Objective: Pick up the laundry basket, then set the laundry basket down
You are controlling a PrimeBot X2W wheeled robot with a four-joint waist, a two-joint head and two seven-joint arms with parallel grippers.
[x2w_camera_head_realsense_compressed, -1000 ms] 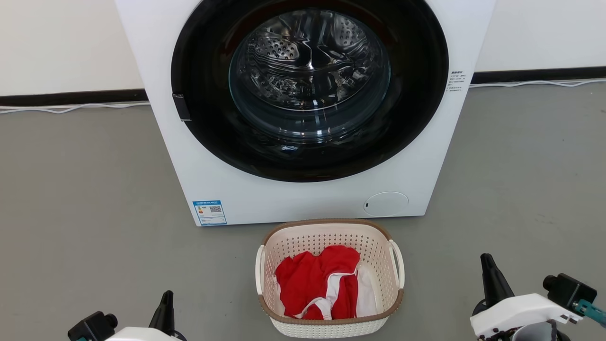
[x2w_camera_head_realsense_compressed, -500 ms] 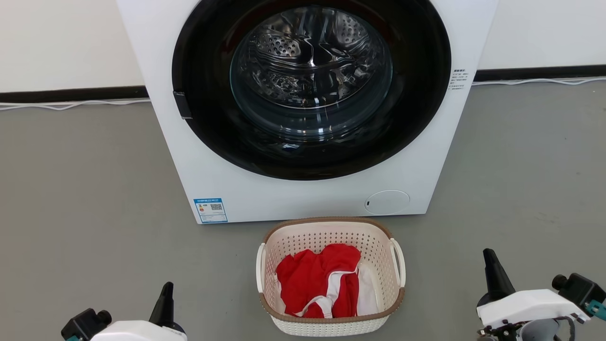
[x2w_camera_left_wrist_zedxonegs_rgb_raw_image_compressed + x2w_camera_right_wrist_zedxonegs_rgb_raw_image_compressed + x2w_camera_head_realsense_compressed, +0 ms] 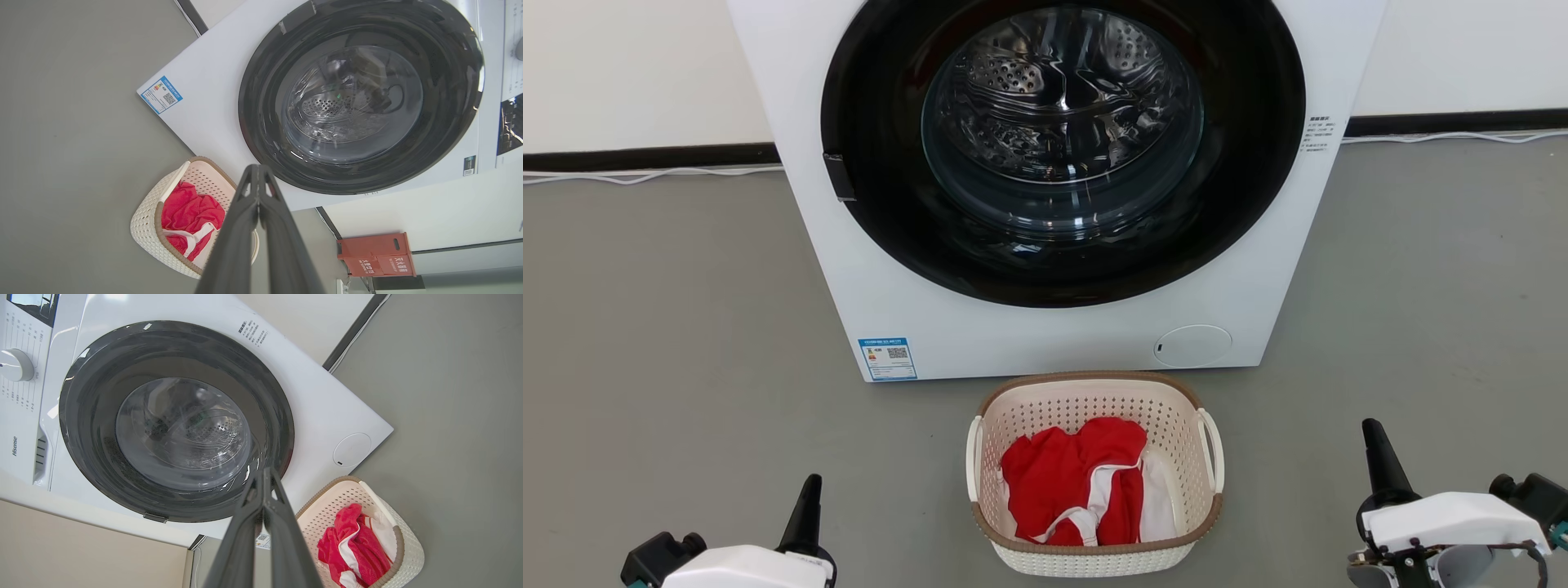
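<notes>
Two white loop handles [image 3: 1214, 449] flank the laundry basket [image 3: 1086, 408]. It stands upright on the grey floor [image 3: 686, 327], its far rim just short of the washing machine [image 3: 1258, 269], with a red and white garment [image 3: 1070, 478] heaped inside. The basket sits between my two pairs of fingers, well apart from both: to the right of the left gripper [image 3: 810, 490] and to the left of the right gripper [image 3: 1376, 453]. Through each wrist camera I see that arm's fingers pressed together tip to tip, clamped on nothing and pointing past the basket toward the machine's door.

I judge this fits two stages alike: a basket waiting to be lifted, or one already put back down with both arms drawn clear. I cannot tell which.

Either way, the handling rules are the same for me. Any hold belongs on the handles, both sides together, because a one-sided grip would tip the light plastic and spill the cloth. I would keep my fingertips outside the brown rim and clear of the fabric, and watch the narrow gap to the machine's front.
</notes>
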